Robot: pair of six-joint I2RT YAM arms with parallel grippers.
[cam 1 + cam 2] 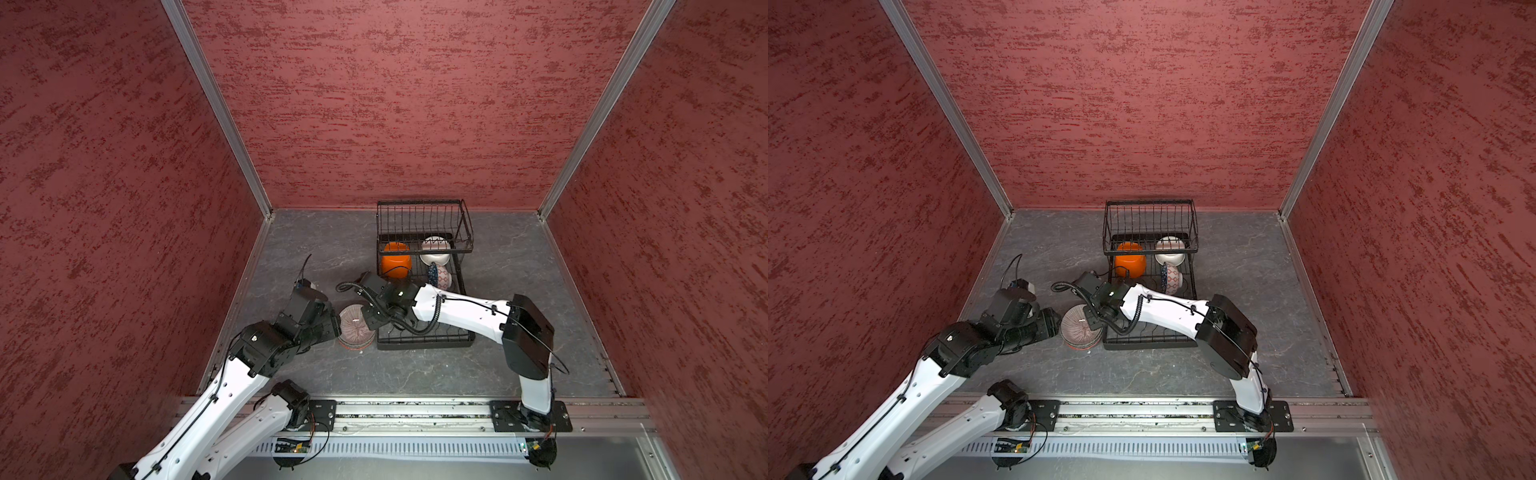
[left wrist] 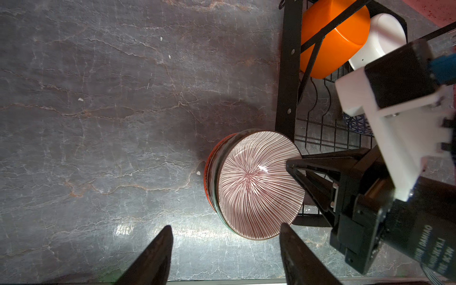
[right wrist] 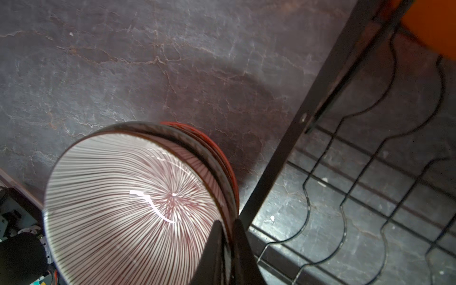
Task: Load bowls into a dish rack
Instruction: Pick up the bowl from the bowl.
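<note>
A white bowl with red radial stripes (image 1: 352, 323) (image 1: 1074, 325) (image 2: 256, 185) (image 3: 123, 197) tops a stack of bowls on the table, just left of the black wire dish rack (image 1: 424, 345) (image 1: 1150, 344) (image 2: 286, 74) (image 3: 308, 118). My right gripper (image 3: 225, 222) (image 1: 371, 321) (image 2: 290, 164) is shut on this bowl's rim on the rack side, one finger inside and one outside. My left gripper (image 2: 225, 225) (image 1: 336, 328) (image 1: 1057, 322) stands open at the stack's left, apart from it. A red-edged bowl (image 3: 229, 162) (image 2: 206, 172) shows under the striped one.
In the rack sit an orange bowl (image 1: 396, 262) (image 1: 1130, 262) (image 2: 333, 42), a white bowl (image 1: 435, 251) (image 2: 385, 37) and a blue and red patterned bowl (image 1: 440, 277) (image 1: 1173, 279). The rack's raised basket (image 1: 424, 224) is at its far end. Red walls enclose the grey table.
</note>
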